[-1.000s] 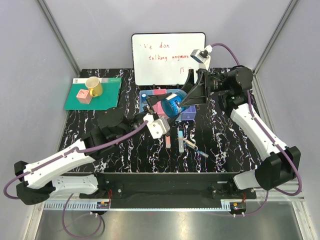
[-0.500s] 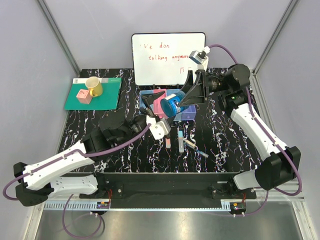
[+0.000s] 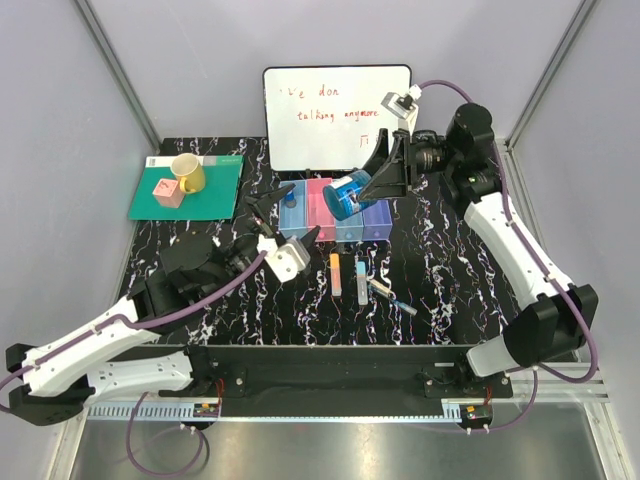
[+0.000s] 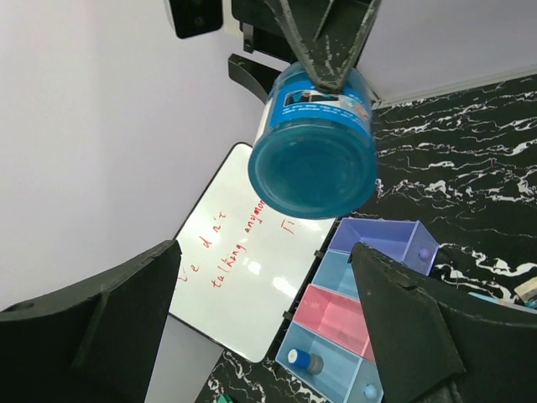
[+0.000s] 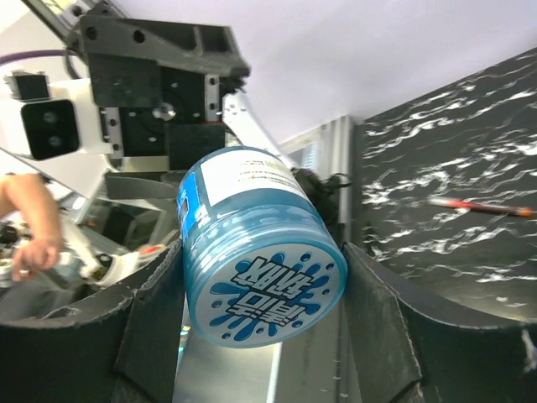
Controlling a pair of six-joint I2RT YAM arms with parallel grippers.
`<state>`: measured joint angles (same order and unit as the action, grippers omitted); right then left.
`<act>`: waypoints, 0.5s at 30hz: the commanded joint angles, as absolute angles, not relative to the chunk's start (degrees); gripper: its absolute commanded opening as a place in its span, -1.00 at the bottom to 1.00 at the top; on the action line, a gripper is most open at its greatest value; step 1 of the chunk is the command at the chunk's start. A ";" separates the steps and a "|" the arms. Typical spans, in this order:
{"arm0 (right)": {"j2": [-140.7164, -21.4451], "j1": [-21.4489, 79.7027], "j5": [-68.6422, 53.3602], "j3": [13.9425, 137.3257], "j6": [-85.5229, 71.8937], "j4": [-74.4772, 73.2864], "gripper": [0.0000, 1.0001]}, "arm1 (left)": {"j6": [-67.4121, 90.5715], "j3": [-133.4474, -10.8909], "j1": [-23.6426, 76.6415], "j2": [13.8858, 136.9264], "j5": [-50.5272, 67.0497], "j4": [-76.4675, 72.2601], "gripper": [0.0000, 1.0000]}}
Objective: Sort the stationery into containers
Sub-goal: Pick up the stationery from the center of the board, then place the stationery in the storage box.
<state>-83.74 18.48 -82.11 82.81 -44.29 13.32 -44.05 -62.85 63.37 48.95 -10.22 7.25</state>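
While the black marbled desk [image 3: 450, 280] carries the row of four joined containers [image 3: 378, 222] near its far middle, the right claw [image 3: 360, 191] hangs above them, pinching the round blue tub [image 3: 345, 197], which is tilted over the middle bins. The left claw [image 3: 272, 200] is spread and empty beside the row's left end. An orange marker [image 3: 335, 266], a light-blue marker [image 3: 359, 272] and small pens [image 3: 385, 292] lie on the desk just before the row.

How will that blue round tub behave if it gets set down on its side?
The blue tub is a smooth cylinder, so on its side it would probably roll. Its glossy plastic may slip in the right gripper.
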 commanded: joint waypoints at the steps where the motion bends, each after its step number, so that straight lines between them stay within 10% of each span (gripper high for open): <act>1: -86.21 16.70 -79.99 88.76 -30.51 4.04 -1.00 | -44.56 -64.42 63.11 48.69 -10.99 8.96 0.76; 15: -99.21 18.89 -42.21 114.86 7.45 -31.09 -1.00 | -44.74 -65.57 63.19 49.22 -11.68 10.98 0.73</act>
